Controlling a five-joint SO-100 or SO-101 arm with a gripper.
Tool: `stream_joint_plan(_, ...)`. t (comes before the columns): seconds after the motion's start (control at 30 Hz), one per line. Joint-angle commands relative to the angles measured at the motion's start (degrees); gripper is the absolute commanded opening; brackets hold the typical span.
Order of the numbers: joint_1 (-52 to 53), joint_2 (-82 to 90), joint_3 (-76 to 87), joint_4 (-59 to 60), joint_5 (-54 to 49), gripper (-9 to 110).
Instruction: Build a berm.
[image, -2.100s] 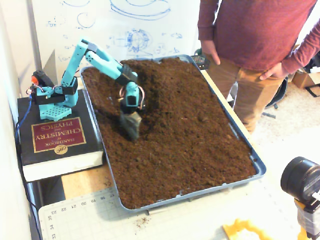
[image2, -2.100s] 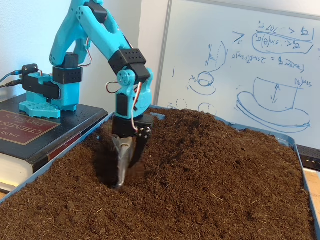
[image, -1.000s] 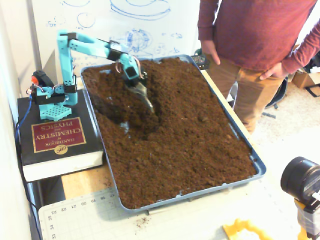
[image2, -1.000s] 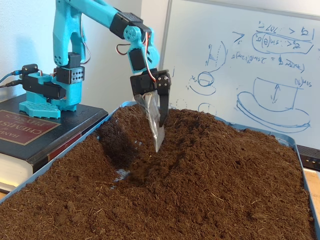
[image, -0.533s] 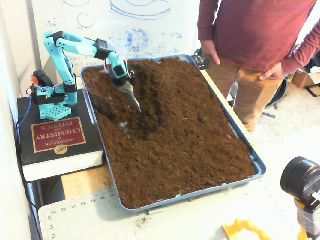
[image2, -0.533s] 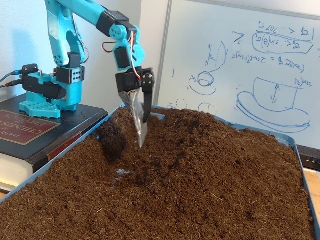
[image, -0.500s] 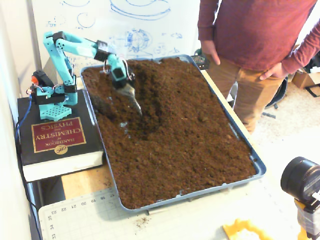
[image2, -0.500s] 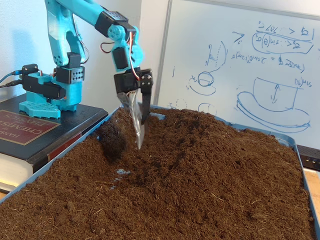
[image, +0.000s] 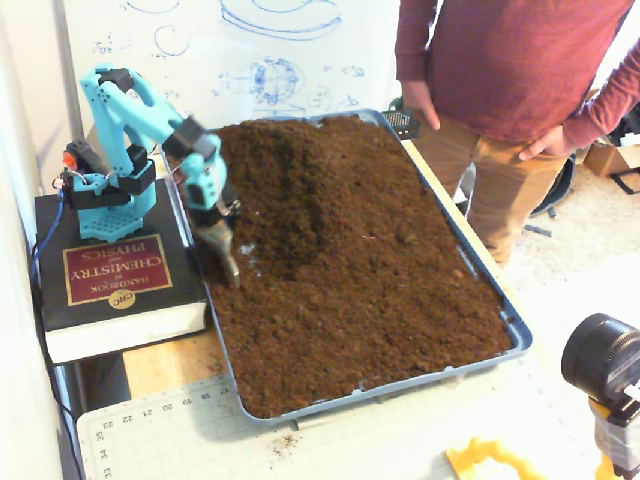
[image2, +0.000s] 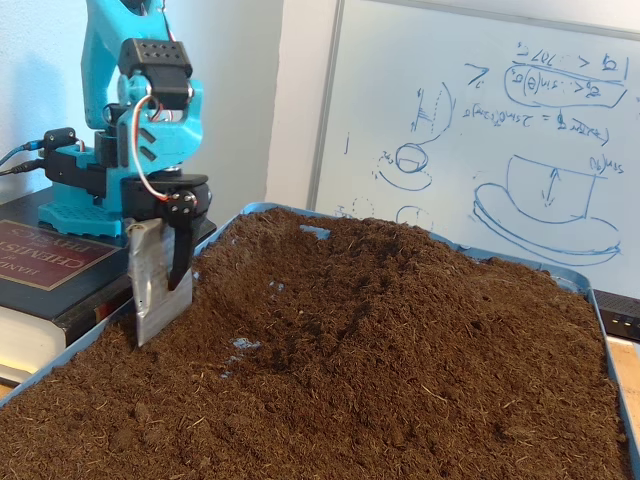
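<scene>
The berm (image: 300, 185) is a low ridge of dark-brown soil running down the tray's far half; in a fixed view from low down the berm (image2: 400, 285) rises at centre. A darker hollow (image: 268, 250) lies at its left foot. My turquoise arm's gripper (image: 228, 268) hangs at the tray's left edge, left of the hollow. It carries a flat metal blade (image2: 150, 290) with a black finger (image2: 181, 250) lying against it, so the gripper (image2: 165, 308) looks shut. The blade's lower edge touches the soil by the rim.
A blue tray (image: 520, 335) holds the soil. The arm's base stands on a thick book (image: 110, 285) to the left. A person (image: 510, 90) stands at the tray's right side. A camera (image: 605, 365) and a cutting mat (image: 150, 430) sit in front.
The arm has swung from the tray's far middle over to its left edge and dropped. The blade now faces flat-on in the low view and rests on the soil.
</scene>
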Motion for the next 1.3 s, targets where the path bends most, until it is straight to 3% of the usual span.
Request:
stream_joint_plan(0.0, 2.64, 4.22, 1.49, 0.26, -0.53, 1)
stream_joint_plan(0.37, -4.13, -6.50, -8.09, -1.58, 0.44, 1)
stream_joint_plan(0.73, -16.17, -16.26, -21.88, -1.58, 19.07, 1)
stream_joint_plan(0.9, -19.16, -16.79, -25.84, -1.58, 22.15, 1)
stream_joint_plan(1.1, -18.81, -16.08, -25.14, -0.62, 21.18, 1)
stream_joint_plan(1.27, -19.07, -10.90, -14.85, -0.70, 21.09, 1)
